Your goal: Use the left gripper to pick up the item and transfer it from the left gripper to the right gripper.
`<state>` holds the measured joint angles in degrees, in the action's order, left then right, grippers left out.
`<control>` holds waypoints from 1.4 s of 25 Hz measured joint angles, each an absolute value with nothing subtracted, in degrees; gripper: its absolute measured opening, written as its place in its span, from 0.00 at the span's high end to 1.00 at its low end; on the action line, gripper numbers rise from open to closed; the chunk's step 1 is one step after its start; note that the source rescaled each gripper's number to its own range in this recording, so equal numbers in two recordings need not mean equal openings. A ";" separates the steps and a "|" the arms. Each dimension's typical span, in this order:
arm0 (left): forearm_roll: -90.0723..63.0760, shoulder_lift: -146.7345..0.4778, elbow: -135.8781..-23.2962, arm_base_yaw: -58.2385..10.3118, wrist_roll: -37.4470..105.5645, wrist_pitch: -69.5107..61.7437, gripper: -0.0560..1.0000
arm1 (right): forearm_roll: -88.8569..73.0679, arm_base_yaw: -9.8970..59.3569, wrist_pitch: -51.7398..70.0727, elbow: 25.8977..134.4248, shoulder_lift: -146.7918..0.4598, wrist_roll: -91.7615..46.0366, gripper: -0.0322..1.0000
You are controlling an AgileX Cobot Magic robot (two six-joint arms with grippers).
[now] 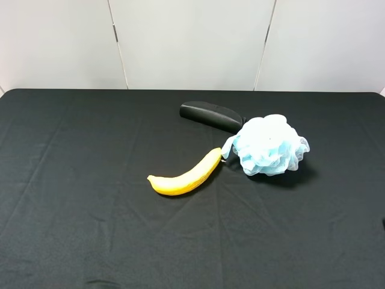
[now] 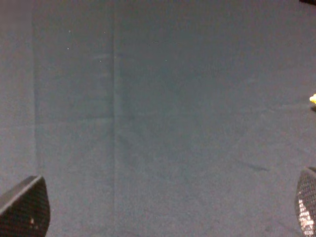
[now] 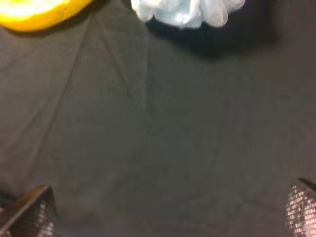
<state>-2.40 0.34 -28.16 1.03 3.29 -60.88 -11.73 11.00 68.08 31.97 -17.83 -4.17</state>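
Note:
The light-blue mesh bath pouf (image 1: 269, 146) lies on the black cloth right of centre, its pale ribbon loop toward the banana. Its edge shows in the right wrist view (image 3: 187, 12). Neither arm shows in the exterior high view. In the left wrist view the left gripper (image 2: 165, 210) is open and empty, its dark fingertips (image 2: 24, 210) wide apart over bare cloth. The right gripper (image 3: 165, 212) is open and empty too, its fingertips (image 3: 301, 210) apart, with the pouf some way ahead of it.
A yellow banana (image 1: 183, 174) lies just left of the pouf; it also shows in the right wrist view (image 3: 34, 12), and its tip shows in the left wrist view (image 2: 313, 99). A black oblong case (image 1: 210, 115) lies behind the pouf, touching it. The black cloth (image 1: 90, 211) covers the table.

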 joint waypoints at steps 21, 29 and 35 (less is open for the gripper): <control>-2.40 0.34 -28.16 1.03 3.29 -60.86 0.00 | -4.45 11.00 59.00 28.49 -4.72 -2.29 0.01; -2.40 0.34 -28.16 1.03 3.29 -60.86 0.00 | -4.34 11.00 58.93 28.49 -4.72 -2.12 0.01; -2.40 0.34 -28.16 1.03 3.29 -60.86 0.00 | -4.34 4.40 58.19 28.49 -2.89 -2.08 0.01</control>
